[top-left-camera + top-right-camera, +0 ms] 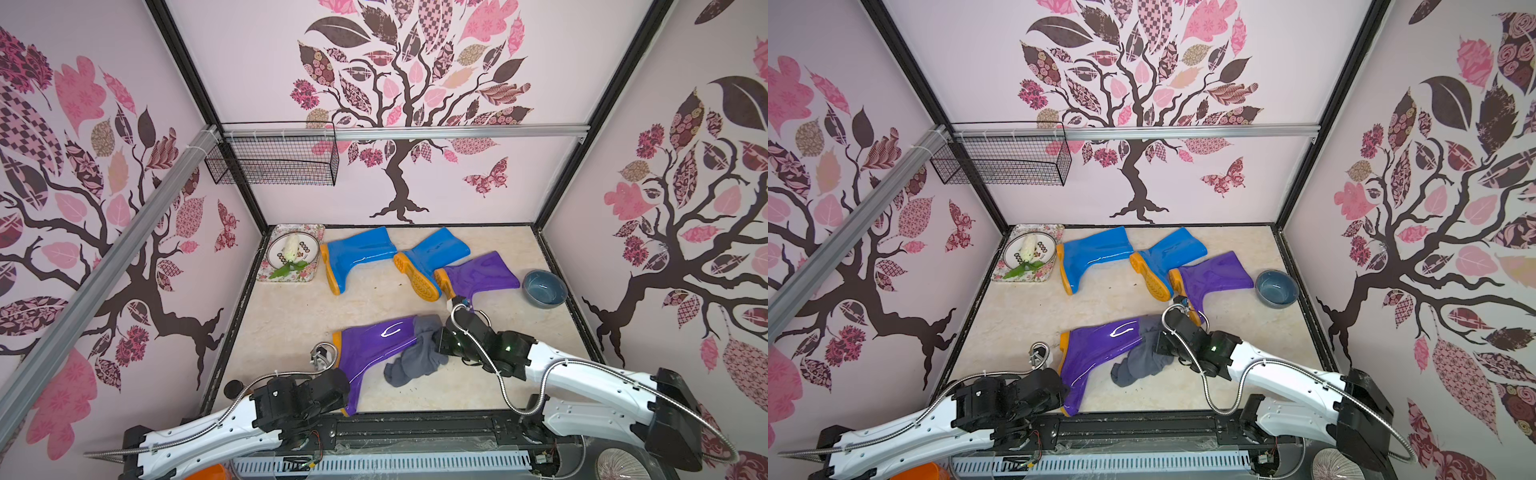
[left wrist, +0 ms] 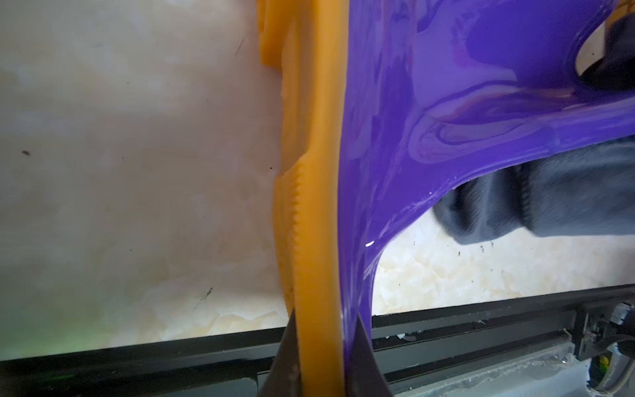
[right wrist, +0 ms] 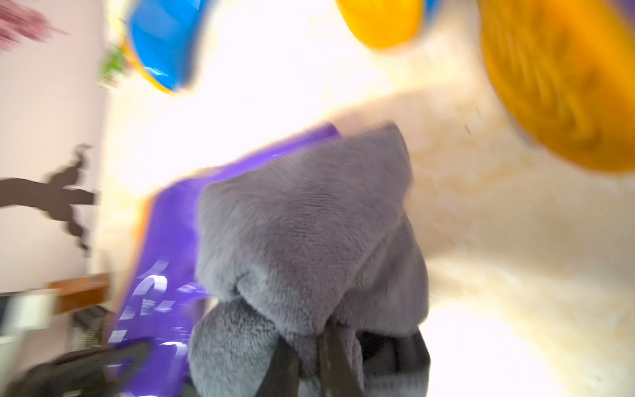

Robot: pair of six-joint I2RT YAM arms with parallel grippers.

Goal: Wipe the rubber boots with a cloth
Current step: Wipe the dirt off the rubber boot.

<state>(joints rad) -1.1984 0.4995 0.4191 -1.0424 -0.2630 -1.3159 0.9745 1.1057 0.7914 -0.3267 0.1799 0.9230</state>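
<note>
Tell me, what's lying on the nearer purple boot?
A grey cloth drapes over the boot at its shaft end, pinched by the right fingers; the opening underneath is hidden.

A floral tray (image 1: pixel 311 272) is lying in the far left corner of the marble-patterned tabletop (image 1: pixel 291 328), carrying a patterned plate (image 1: pixel 306 246). A white thing with green leaves (image 1: pixel 291 246) is resting on that plate. A round grey-blue bowl (image 1: pixel 544 302) is sitting upright by the right edge. A black wire basket (image 1: pixel 274 166) is hanging from a metal rail (image 1: pixel 457 132) on the far wall, at its left end.
</note>
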